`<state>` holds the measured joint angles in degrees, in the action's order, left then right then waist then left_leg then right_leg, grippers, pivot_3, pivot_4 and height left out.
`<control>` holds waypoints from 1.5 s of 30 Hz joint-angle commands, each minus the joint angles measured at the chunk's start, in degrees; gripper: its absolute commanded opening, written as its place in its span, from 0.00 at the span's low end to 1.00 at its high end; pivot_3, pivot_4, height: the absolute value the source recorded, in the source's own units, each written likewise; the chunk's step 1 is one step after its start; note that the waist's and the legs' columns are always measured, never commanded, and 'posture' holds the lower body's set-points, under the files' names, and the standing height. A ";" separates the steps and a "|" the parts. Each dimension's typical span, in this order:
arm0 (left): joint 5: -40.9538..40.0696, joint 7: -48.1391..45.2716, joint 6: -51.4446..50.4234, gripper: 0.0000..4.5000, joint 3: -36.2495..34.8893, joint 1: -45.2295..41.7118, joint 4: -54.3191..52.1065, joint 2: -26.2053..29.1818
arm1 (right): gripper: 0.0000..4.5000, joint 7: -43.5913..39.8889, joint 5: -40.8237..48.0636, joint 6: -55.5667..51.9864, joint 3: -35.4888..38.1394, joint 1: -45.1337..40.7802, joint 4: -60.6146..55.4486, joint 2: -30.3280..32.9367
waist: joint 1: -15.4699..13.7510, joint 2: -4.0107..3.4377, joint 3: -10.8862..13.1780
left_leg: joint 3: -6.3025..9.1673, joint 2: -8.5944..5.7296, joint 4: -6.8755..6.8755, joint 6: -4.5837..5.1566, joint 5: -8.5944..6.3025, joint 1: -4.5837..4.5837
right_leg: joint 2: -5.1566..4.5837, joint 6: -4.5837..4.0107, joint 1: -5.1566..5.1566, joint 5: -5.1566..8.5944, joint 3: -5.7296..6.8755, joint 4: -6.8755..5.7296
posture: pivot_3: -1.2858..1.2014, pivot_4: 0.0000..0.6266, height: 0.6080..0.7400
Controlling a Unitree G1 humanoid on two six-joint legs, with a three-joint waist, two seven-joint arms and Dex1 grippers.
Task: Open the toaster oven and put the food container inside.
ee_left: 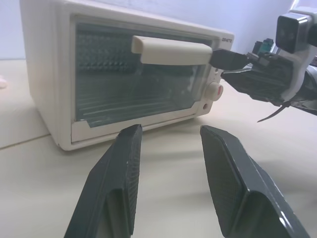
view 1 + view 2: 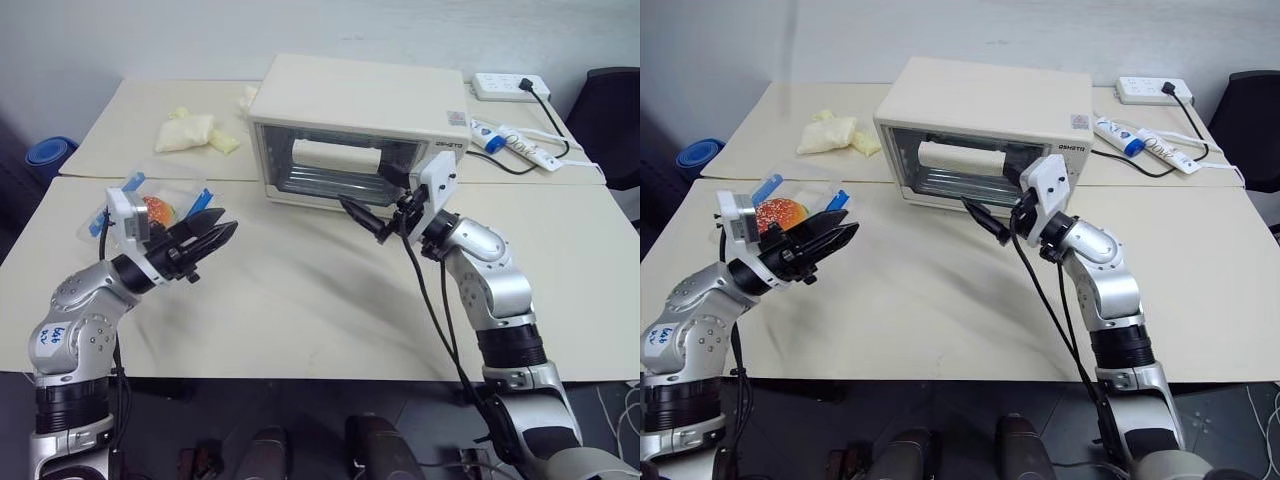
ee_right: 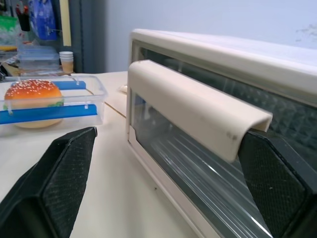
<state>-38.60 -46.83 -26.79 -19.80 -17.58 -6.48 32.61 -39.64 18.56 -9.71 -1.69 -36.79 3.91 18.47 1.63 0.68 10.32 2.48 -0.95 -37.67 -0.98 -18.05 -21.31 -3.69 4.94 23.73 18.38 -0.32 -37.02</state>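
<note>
On the left, we see our left gripper [image 2: 205,238] hanging above the worktop [image 2: 300,300] with its jaws parted and nothing between them. Just behind it, the food container [image 2: 800,207] rests on the worktop with one sesame-bun hamburger [image 3: 33,95] inside. It sits well apart from the toaster oven [image 2: 360,130], whose glass door is shut.

In the middle, our right gripper [image 3: 168,163] has its jaws spread wide at the door handle [image 1: 171,50]. One jaw sits under the handle's right end and the other stands off to its left, so nothing is gripped yet.

We judge the main risk to be here: the jaws straddle only the handle's end, so a pull could slip off. It could also drag the light oven forward across the worktop instead of dropping the door. An open door would also reach toward our left gripper's space.

Counting from left to right, we see one container with two blue clips, one pale bag [image 2: 195,131], one oven, two tubes and one power strip [image 2: 510,87].
</note>
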 commanded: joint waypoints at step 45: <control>23.94 -18.75 25.43 0.00 15.43 -34.13 49.01 -2.84 | 1.00 -7.91 1.75 9.79 10.11 39.57 -23.24 12.64 | -0.69 0.03 0.01 | -0.06 -0.18 -0.24 0.13 -0.07 -0.13 | 0.01 0.07 0.04 -0.04 -0.01 -0.39 | 0.52 0.24 1.00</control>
<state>-15.33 -66.24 -1.80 -4.91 -52.44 45.45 29.43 -47.50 18.49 -1.32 5.48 2.35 -15.93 30.33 0.95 0.71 10.33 2.35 -1.13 -37.93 -0.84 -18.12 -21.43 -3.69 5.03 23.76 18.33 -0.37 -37.41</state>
